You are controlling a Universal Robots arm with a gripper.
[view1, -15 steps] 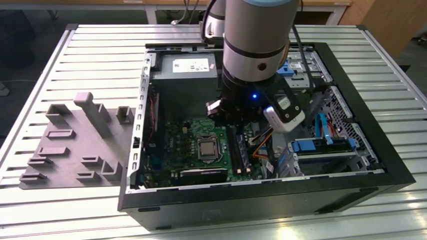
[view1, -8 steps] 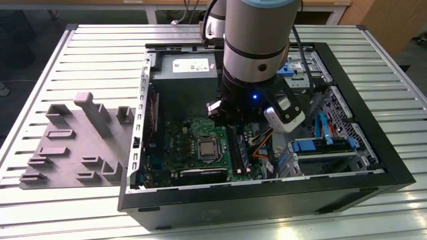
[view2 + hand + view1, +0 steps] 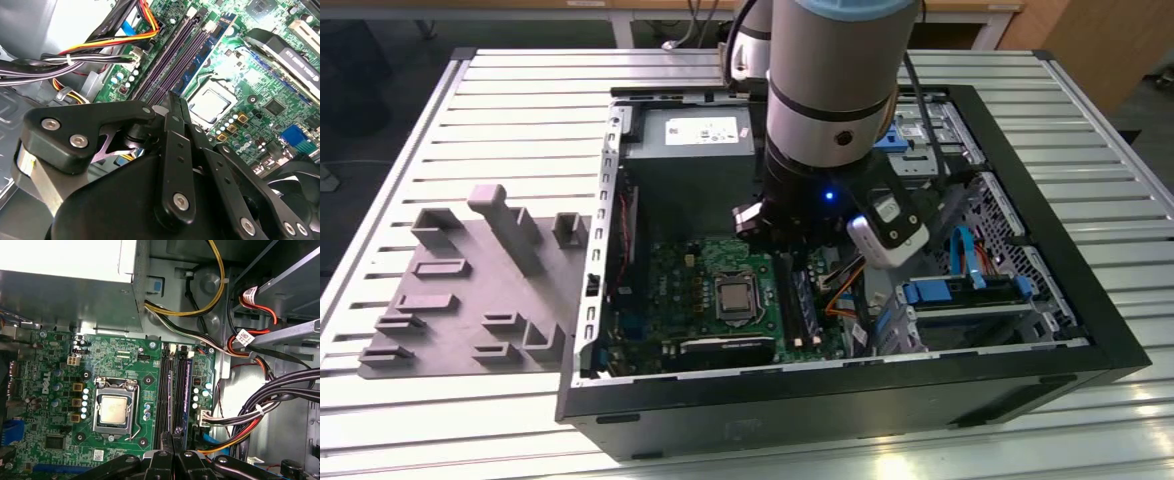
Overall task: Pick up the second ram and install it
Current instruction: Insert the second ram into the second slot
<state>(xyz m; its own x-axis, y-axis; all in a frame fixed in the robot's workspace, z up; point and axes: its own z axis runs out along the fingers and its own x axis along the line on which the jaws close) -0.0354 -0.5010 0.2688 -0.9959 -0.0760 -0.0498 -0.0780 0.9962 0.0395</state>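
The second ram (image 3: 170,400) is a thin dark stick seen edge-on, standing in one of the long black motherboard slots (image 3: 162,390). My gripper (image 3: 173,439) is shut, its black fingertips together right over the stick's near end; I cannot tell whether they touch it. In the second wrist view the closed fingers (image 3: 175,130) point at the same slot row (image 3: 170,60). In the exterior view the gripper (image 3: 781,245) reaches down into the open computer case, above the slots (image 3: 794,300).
Another memory stick (image 3: 187,390) with a bluish face sits in the neighbouring slot. The processor socket (image 3: 114,410), bundled cables (image 3: 250,415) and the power supply (image 3: 687,150) crowd the case. A grey holder tray (image 3: 467,290) lies at the exterior view's left.
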